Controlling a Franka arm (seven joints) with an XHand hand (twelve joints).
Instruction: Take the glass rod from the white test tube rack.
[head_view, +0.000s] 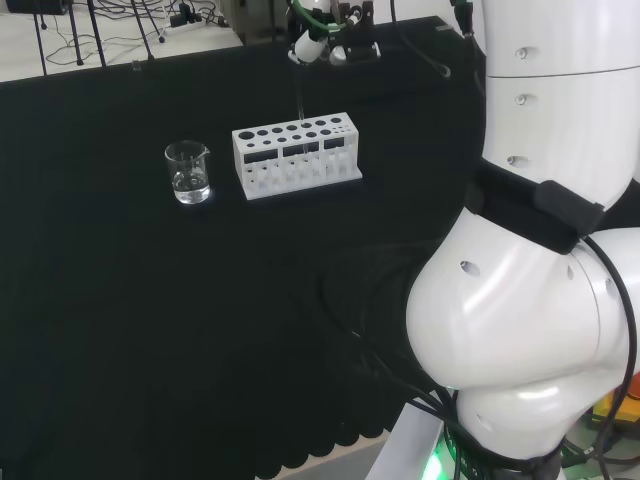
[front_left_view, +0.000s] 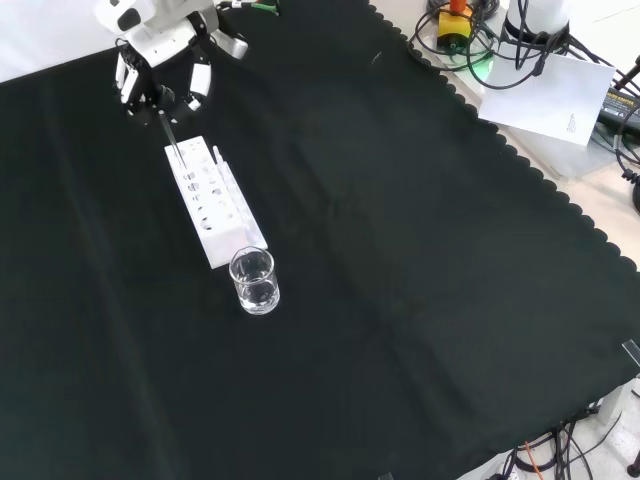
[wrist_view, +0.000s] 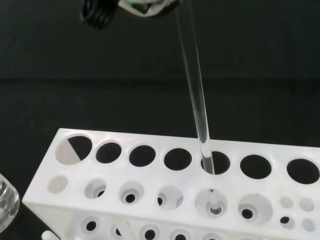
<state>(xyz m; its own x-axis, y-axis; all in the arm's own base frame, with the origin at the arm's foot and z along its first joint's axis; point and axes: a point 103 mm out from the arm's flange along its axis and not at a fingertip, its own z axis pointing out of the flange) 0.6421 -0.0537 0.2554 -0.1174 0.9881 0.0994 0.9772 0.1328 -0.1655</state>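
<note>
A white test tube rack (head_view: 296, 157) with rows of round holes lies on the black cloth (head_view: 150, 320). A thin clear glass rod (wrist_view: 195, 85) stands almost upright in one hole of the rack's (wrist_view: 150, 190) far row, its lower end still inside the hole. The hand (head_view: 325, 45) hovers above the rack with its fingers curled round the top of the rod (head_view: 298, 95). In the front view the hand (front_left_view: 160, 55) is at the top left, the rod (front_left_view: 172, 140) runs down from it into the far end of the rack (front_left_view: 215, 205).
A small glass beaker (head_view: 188, 172) holding a little clear liquid stands left of the rack in the head view, and just in front of the rack's near end in the front view (front_left_view: 254, 280). Its rim (wrist_view: 6, 202) edges into the wrist view. Cables lie beyond the cloth.
</note>
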